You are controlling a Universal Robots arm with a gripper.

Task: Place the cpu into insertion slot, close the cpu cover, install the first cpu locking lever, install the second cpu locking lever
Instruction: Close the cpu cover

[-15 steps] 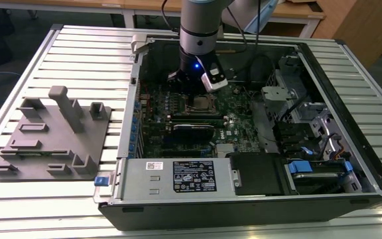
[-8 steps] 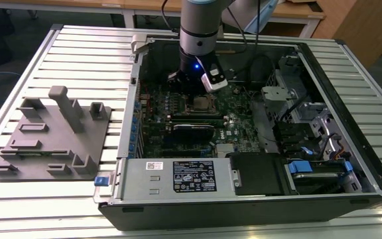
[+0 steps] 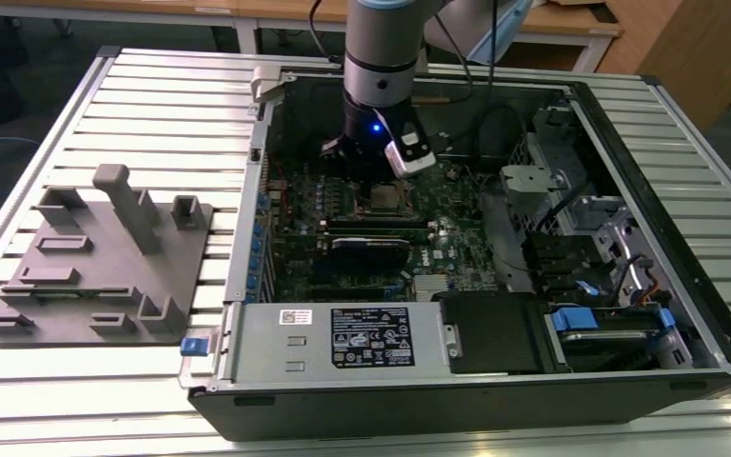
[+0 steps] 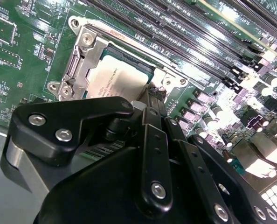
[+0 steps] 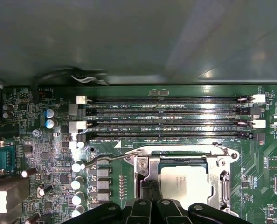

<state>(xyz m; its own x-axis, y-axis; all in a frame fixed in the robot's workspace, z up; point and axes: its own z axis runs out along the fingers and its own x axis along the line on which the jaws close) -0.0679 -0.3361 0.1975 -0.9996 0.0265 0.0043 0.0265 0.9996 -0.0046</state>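
– Black linked gripper (image 4: 153,96) right up front. How do its fingers (image 4: 152,106) stand?
– Drawn together with nothing between them, tips at the edge of the square dark insertion slot (image 5: 183,161).
– And the flat silver-grey cpu (image 5: 183,179)?
– Lying in that slot, showing through the window of the thin silvery cpu cover (image 5: 221,179). One bent wire lever (image 5: 111,157) reaches out from the socket's corner over the green motherboard (image 5: 50,154).

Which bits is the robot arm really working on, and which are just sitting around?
For the job:
cpu
insertion slot
cpu cover
locking lever
gripper

Just sitting around:
grey fixture plate
memory slots
power supply box
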